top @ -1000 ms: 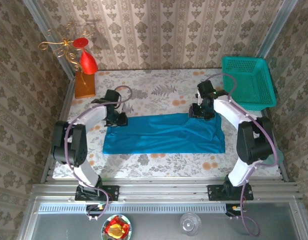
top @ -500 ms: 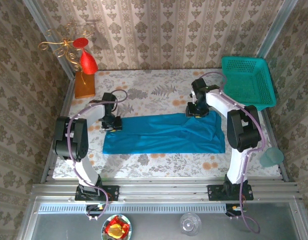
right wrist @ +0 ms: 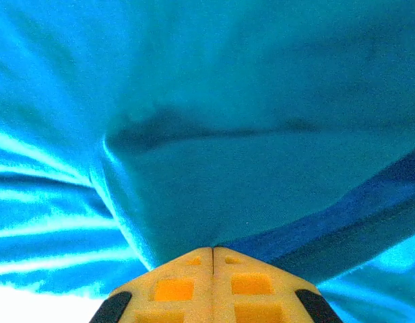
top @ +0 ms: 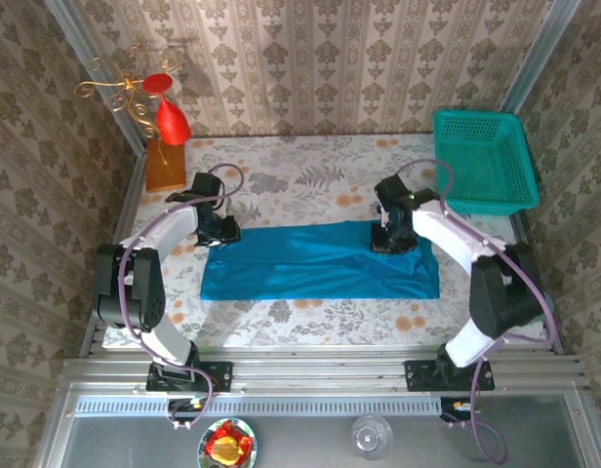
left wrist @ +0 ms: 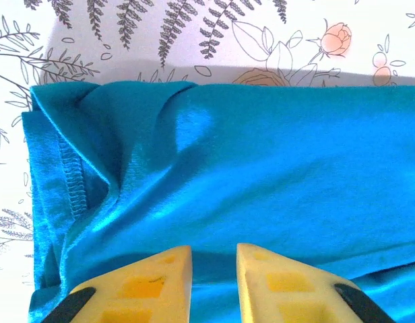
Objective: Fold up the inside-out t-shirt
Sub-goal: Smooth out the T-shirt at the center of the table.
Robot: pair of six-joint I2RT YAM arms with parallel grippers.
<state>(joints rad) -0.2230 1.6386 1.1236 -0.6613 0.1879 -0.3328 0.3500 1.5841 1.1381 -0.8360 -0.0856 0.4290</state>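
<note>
While I stand at the near rail, a small plate (top: 227, 444) of something red and yellow and a clear glass (top: 371, 436) sit closest to me, below the two arm bases. Past them, on the flowered table (top: 310, 312), the t-shirt (top: 320, 261) lies flat as a long teal band running left to right across the middle, its near edge straight.

Both arms reach over it to its far edge. At the far left corner the left gripper (top: 222, 232) points down at the cloth, its yellow fingers (left wrist: 167, 272) part open and hovering above it, not pinched on the shirt. Towards the far right end the right gripper (top: 393, 239) has its fingers pressed tight together, with a raised ridge of cloth caught at their tips.

Beyond, a green mesh basket (top: 481, 161) rests at the far right corner, well apart from the shirt, and an orange block (top: 165, 166) with a red ornament (top: 172, 122) stands at the far left.
</note>
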